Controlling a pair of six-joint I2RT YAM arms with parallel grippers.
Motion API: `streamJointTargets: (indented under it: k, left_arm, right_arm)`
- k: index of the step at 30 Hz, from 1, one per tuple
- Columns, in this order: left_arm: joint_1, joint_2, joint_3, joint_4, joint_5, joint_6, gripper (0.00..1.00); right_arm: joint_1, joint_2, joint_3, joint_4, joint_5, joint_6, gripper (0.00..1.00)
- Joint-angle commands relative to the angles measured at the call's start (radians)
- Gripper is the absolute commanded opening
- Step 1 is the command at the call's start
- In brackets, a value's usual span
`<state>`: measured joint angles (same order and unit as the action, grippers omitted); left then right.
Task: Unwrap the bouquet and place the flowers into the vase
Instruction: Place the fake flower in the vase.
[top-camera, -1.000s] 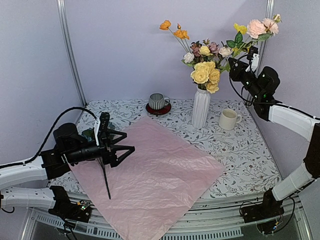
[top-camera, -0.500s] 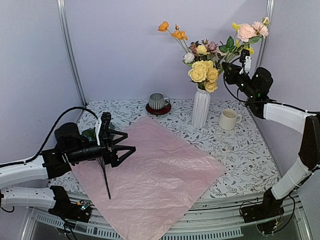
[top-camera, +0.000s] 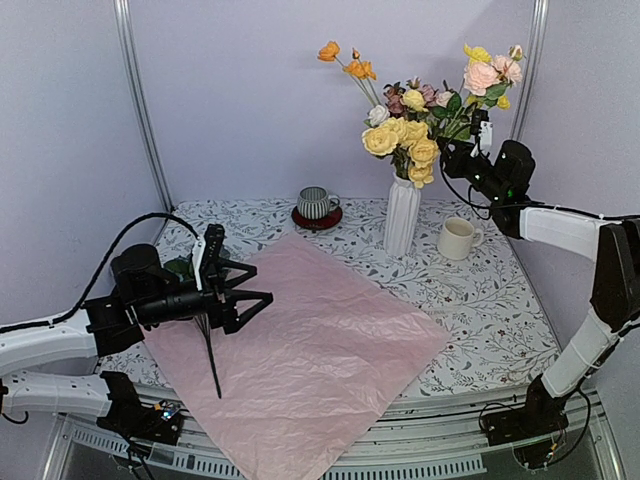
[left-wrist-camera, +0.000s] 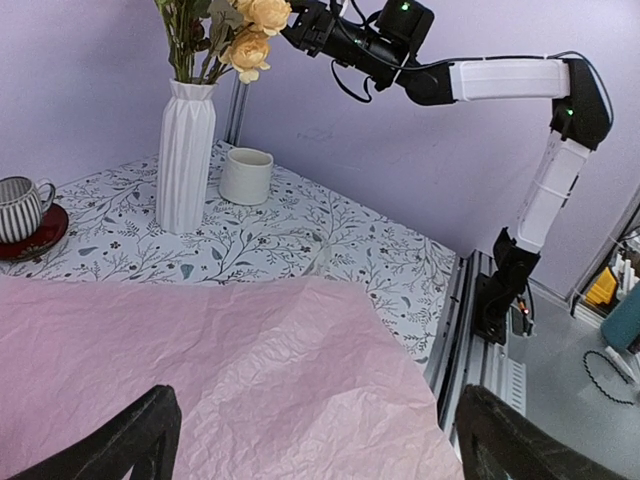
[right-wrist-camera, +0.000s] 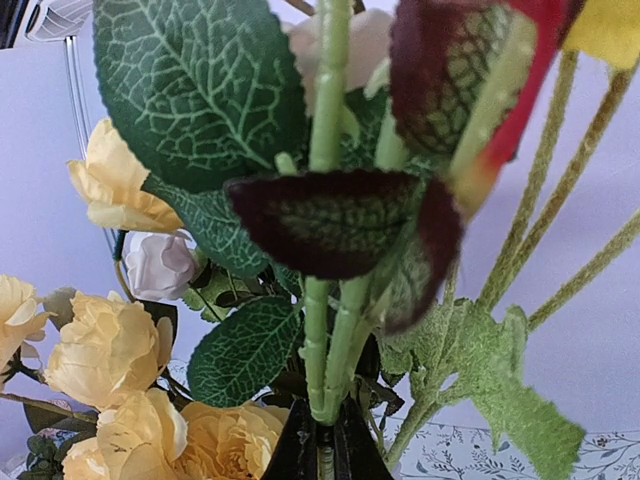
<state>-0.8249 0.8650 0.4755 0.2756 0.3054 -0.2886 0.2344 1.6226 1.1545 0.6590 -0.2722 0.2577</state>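
The white ribbed vase (top-camera: 402, 215) stands at the back of the table with yellow roses (top-camera: 400, 145) and other flowers in it. It also appears at upper left in the left wrist view (left-wrist-camera: 185, 155). My right gripper (top-camera: 463, 152) is up beside the blooms, right of the vase's top, shut on green stems (right-wrist-camera: 330, 330) that carry pink and yellow flowers (top-camera: 487, 70). The jaws (right-wrist-camera: 325, 445) pinch the stems at their base. The bouquet's pink paper (top-camera: 300, 340) lies spread flat. My left gripper (top-camera: 258, 283) hovers open over its left side, holding nothing (left-wrist-camera: 315, 445).
A striped cup on a red saucer (top-camera: 317, 204) stands left of the vase and a cream mug (top-camera: 458, 238) to its right. Thin dark flower stems lie on the paper under the left gripper. Metal posts (top-camera: 140, 100) frame the back corners.
My right gripper has carried its flowers left and slightly down, closer to the blooms in the vase. The left arm and the paper have stayed put.
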Motion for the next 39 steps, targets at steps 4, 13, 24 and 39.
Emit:
streamJointTargets:
  k: [4,13,24,39]
  left_arm:
    - [-0.007,0.016,0.028,0.019,0.017,-0.001,0.98]
    - [-0.007,0.006,0.016,0.021,0.013,-0.006,0.98]
    - [-0.009,0.006,0.011,0.028,0.013,-0.011,0.98]
    - [0.044,-0.013,0.107,-0.574,-0.569,-0.305,0.98]
  right_arm:
    - [0.0,0.075,-0.024,0.005,-0.044,0.001,0.05]
    - [0.0,0.086,-0.104,0.089,-0.051,0.029,0.12]
    - [0.002,-0.052,-0.183,0.105,0.001,-0.024,0.39]
    - [0.015,-0.289,-0.414,0.164,-0.112,-0.069,0.45]
